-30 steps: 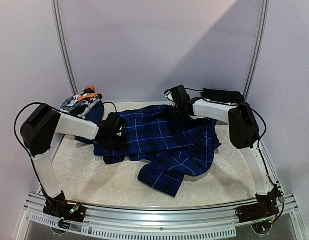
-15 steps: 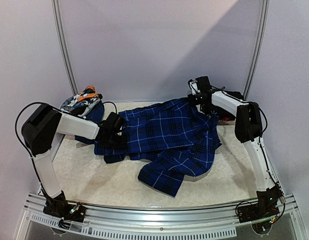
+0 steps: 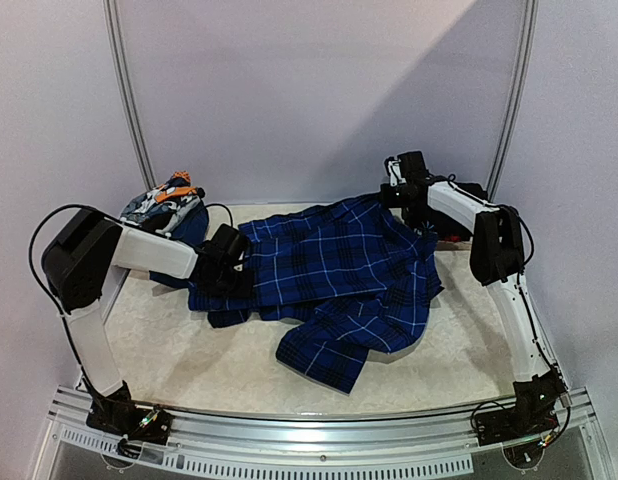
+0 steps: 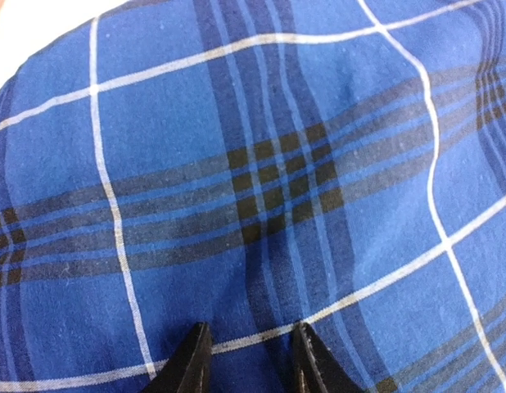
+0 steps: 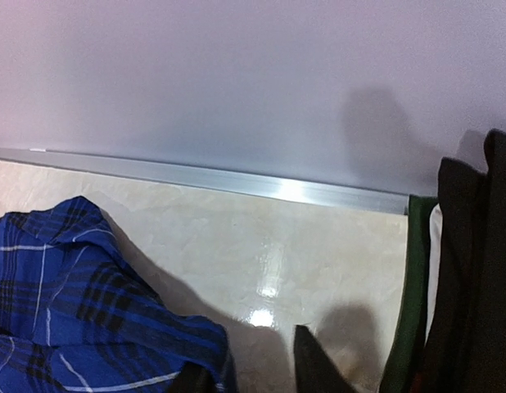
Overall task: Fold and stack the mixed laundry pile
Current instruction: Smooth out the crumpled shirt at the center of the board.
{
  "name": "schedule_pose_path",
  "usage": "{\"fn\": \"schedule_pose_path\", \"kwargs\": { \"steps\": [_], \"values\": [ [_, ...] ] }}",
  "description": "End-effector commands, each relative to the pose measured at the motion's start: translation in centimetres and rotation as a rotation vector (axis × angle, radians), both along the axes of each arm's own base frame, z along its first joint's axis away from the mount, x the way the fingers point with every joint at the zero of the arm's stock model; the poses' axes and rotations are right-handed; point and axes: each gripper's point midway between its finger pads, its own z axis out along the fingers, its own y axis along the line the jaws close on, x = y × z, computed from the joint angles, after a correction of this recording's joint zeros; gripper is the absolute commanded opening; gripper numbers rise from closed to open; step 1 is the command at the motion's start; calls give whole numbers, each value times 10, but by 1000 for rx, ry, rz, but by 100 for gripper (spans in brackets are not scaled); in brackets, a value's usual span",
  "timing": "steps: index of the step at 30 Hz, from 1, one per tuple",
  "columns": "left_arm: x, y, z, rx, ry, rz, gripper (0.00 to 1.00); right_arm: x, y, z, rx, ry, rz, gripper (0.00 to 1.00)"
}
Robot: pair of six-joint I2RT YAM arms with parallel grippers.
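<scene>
**Now: plaid shirt spread between two arms**

Broadly across the middle of the pale tabletop [image 3: 169,350] lies the blue plaid shirt [image 3: 329,270]. Its left end sits under the left fingers [image 3: 227,262]; its far right corner rises toward the right fingers [image 3: 402,188], which hang near the back wall [image 3: 309,90]; a doubled-over flap of the shirt trails toward the near edge.

Seen from the left wrist, plaid cloth fills the whole view; the two dark tips of the left fingers show at the bottom edge, a little apart, with checked cloth in the gap between them; a soft crease runs up the shirt from that gap. Whether they pinch a fold or merely rest on the cloth, I cannot tell.

Seen from the right wrist, the right fingers stand apart, with a bit of the shirt and shadowed, glossy tabletop between them and nothing in their hold; the shirt's rumpled edge lies against the left-hand finger. Beyond them a metal rail [image 5: 212,178] runs along the foot of the back wall; at the right side of that view, dark garments [image 5: 466,270] with a green edge sit just beside the fingers.

At the far left corner rests a patterned bundle [image 3: 164,203] of grey, white and orange, behind the left forearm and just beside the shirt's left end; the overhead view shows the dark garments tucked behind the right arm, largely hidden by it.
</scene>
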Motion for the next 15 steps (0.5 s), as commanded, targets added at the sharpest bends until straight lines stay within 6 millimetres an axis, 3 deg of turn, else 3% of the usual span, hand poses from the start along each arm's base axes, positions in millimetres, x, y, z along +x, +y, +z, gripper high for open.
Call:
{"fn": "schedule_pose_path", "kwargs": {
  "steps": [1, 5, 8, 15],
  "values": [
    [-26, 20, -1, 58, 77, 13, 37, 6, -9, 33, 37, -43, -48, 36],
    [-30, 20, 25, 57, 41, 5, 40, 2, -9, 53, 69, -50, -57, 57],
    [-39, 19, 41, 49, 28, -9, 49, -5, -6, 59, 86, -26, -42, 69],
    [-74, 20, 67, 89, 38, -29, 57, -33, 1, 52, 124, 73, 5, 84]
  ]
}}
